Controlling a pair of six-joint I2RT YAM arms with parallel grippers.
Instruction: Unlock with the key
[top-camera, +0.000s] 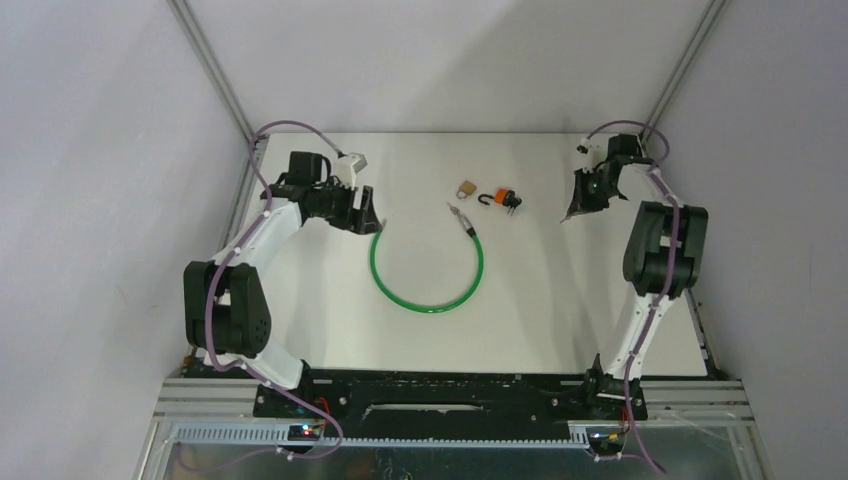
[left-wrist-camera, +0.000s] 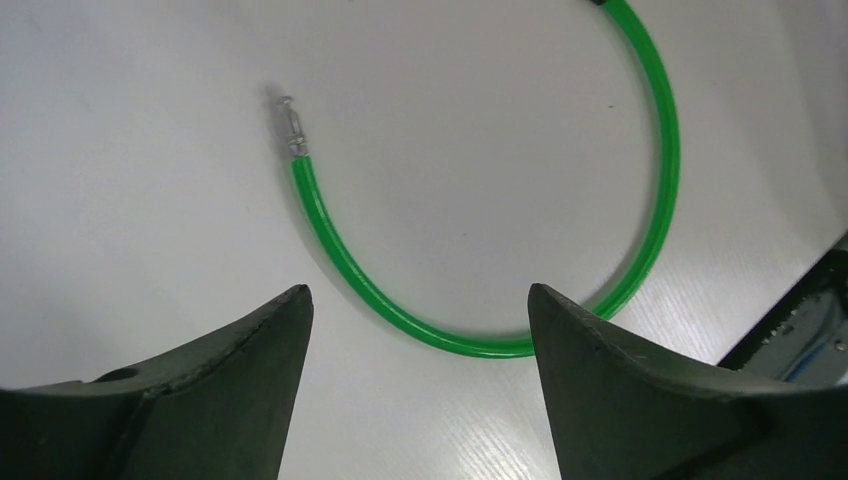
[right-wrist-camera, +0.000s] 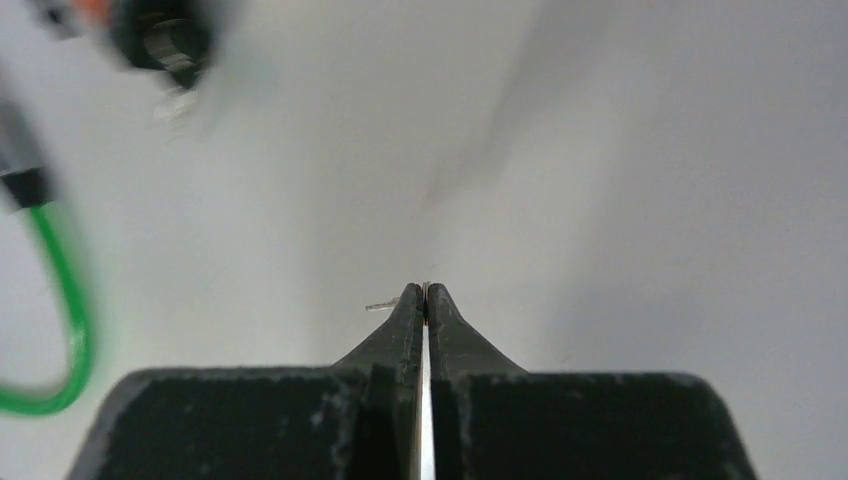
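Note:
A small brass padlock (top-camera: 466, 188) and an orange-and-black lock (top-camera: 498, 198) lie at the back middle of the white table (top-camera: 560, 320). The orange-and-black lock shows blurred at the top left of the right wrist view (right-wrist-camera: 160, 40). My right gripper (top-camera: 575, 210) is to their right, above the table. Its jaws (right-wrist-camera: 425, 290) are shut on a thin metal key whose tip (right-wrist-camera: 381, 305) sticks out to the left. My left gripper (top-camera: 368, 220) is open and empty (left-wrist-camera: 420, 295) over the left end of the green cable (top-camera: 427, 300).
The green cable (left-wrist-camera: 400, 320) lies in an open loop in the middle of the table. Its metal end pieces (top-camera: 457, 213) (left-wrist-camera: 290, 125) point towards the back of the table. The table's near edge and the black base rail (top-camera: 450, 385) lie at the front.

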